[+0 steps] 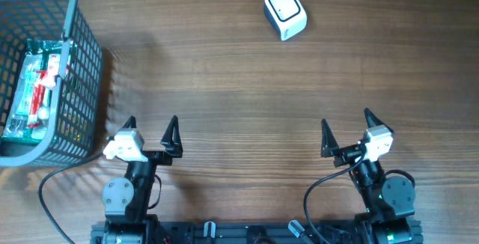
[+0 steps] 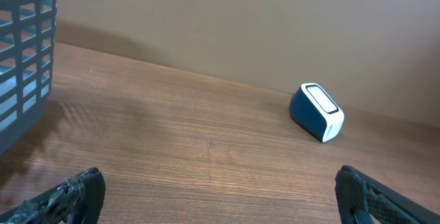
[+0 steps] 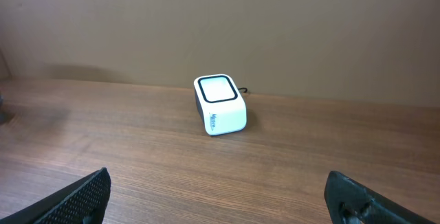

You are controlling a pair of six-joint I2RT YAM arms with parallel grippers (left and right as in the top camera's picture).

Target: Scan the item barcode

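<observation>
Lying in grey mesh plastic basket (image 1: pixel 88 79): green-red flat packet (image 1: pixel 36 87), long axis running front-to-back, left of left claw (image 1: pixel 152 124), which is sitting nearer. Left claw and right claw (image 1: pixel 346 118) both standing apart, empty.

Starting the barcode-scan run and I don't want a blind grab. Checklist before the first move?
1. Left gripper jaws open, nothing between them: ok.
2. Right gripper jaws open, nothing between them: ok.
3. Item located: lying inside the basket, on the left arm's side: ok.
4. Barcode side of the item identified: cannot tell, the packaging is too small and sits behind the mesh.
5. Scanner window uncovered and nothing lying around it: ok.
6. Item free to lift out of the basket: cannot tell, a red-and-white piece lies on top of it.
</observation>
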